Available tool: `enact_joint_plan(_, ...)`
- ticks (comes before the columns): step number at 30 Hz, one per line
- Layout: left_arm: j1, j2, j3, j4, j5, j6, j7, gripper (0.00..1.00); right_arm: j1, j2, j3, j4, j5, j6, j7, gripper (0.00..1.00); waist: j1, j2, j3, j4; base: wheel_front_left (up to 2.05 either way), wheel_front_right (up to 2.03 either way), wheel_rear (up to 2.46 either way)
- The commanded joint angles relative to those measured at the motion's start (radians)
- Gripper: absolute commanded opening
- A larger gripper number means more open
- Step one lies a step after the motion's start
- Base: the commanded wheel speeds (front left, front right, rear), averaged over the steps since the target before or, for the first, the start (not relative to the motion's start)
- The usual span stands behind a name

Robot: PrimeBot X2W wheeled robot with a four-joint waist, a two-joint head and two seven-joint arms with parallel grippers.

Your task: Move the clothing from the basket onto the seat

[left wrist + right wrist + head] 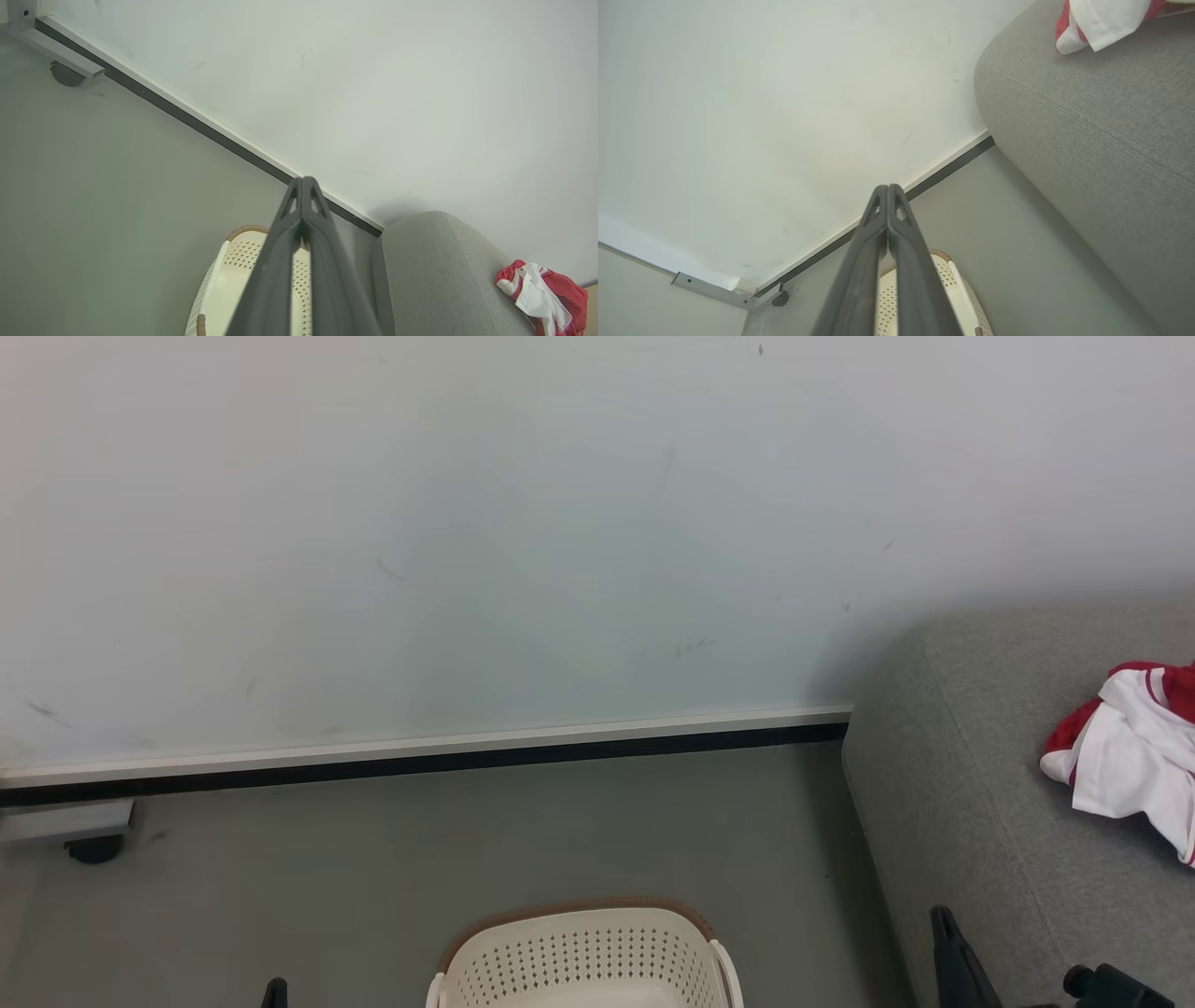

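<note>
Red and white clothing (1131,756) lies bunched on the grey seat (990,784) at the right. The cream perforated basket (583,957) with a brown rim stands on the floor at the bottom centre; the part of its inside that I see holds nothing. In the left wrist view my left gripper (303,179) is shut and empty, raised over the basket (224,284), with the clothing (542,296) on the seat (434,270) far right. My right gripper (888,186) is likewise shut and empty to the right of the basket (962,298), and its dark tip (943,919) shows beside the seat.
A pale wall with a dark skirting strip (420,761) runs behind the basket. A grey metal frame foot with a black castor (93,847) sits at the left by the wall. Grey floor (373,877) lies open around the basket.
</note>
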Motion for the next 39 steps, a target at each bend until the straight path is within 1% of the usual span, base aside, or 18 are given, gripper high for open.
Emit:
enact_joint_plan(1, -0.036, 0.004, 0.010, -0.007, -0.036, -0.004, 0.009, 0.00, -0.028, -0.009, -0.006, -0.009, 0.036, 0.000, 0.003, 0.00, 0.0000, -0.0001, 0.001, 0.000, 0.00, 0.00, 0.00)
enact_joint_plan(21, -0.078, -0.009, 0.038, 0.022, -0.282, -0.025, 0.079, 0.00, -0.065, -0.017, -0.053, 0.016, 0.323, 0.000, 0.035, 0.00, 0.0000, -0.0001, 0.020, 0.000, 0.00, 0.00, 0.00)
enact_joint_plan(39, -0.110, -0.017, 0.056, 0.043, -0.456, -0.038, 0.130, 0.00, -0.094, -0.019, -0.090, 0.035, 0.522, 0.000, 0.061, 0.00, 0.0000, -0.0001, 0.036, 0.001, 0.00, 0.00, 0.00)
